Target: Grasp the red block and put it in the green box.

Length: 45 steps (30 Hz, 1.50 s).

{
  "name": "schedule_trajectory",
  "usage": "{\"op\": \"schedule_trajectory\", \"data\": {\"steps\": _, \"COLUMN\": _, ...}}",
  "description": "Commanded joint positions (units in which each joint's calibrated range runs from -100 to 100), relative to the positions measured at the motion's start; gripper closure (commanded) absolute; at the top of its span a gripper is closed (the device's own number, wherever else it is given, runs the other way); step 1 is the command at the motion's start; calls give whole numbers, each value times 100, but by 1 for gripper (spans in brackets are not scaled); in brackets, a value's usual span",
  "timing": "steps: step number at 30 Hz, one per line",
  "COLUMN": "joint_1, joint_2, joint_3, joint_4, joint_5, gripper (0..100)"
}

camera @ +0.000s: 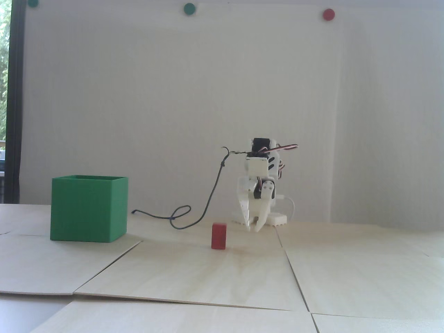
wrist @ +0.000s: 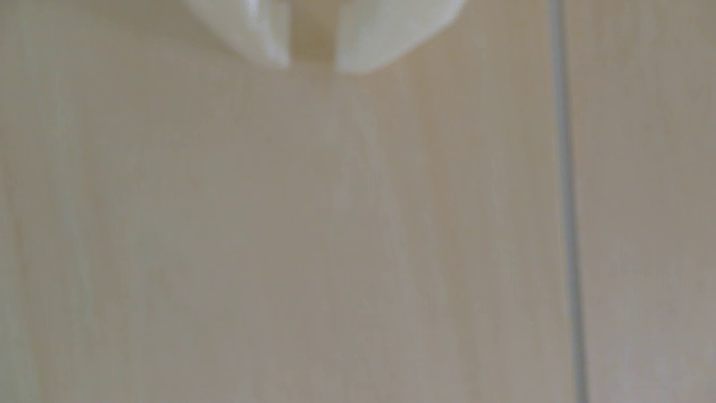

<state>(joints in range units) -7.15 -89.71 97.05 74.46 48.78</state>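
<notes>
Gripper [camera: 253, 228] pointing down at table [camera: 222, 274], fingertips a narrow gap apart, nothing held; parked low, prob. ready for approach. One red block [camera: 219, 236] upright, just left & nearer than fingertips, not touching. One green box [camera: 89, 208] far left, open top, well apart from block. Wrist view: bare wood only, fingertips [wrist: 358, 50] w/ slim gap.

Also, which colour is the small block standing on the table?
Red; the red block shows best in the fixed view.

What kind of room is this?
Probably a home or hobby robot corner: a small white robot arm sits on pale wooden boards before a plain white wall, with a green box and a red block.
</notes>
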Motion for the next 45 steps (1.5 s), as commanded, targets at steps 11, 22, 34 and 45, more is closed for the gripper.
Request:
{"op": "schedule_trajectory", "data": {"steps": 11, "joint_1": 11, "joint_2": 5, "joint_3": 29, "joint_4": 100, "joint_5": -21, "gripper": 97}}
{"op": "schedule_trajectory", "data": {"steps": 22, "joint_1": 11, "joint_2": 5, "joint_3": 29, "joint_4": 100, "joint_5": -21, "gripper": 97}}
{"op": "schedule_trajectory", "data": {"steps": 34, "joint_1": -456, "joint_2": -3, "joint_3": -51, "joint_4": -102, "joint_5": -89, "gripper": 98}}
{"op": "schedule_trajectory", "data": {"steps": 45, "joint_1": -777, "joint_2": 1924, "joint_3": -4061, "joint_4": -473, "joint_5": -375, "gripper": 97}}
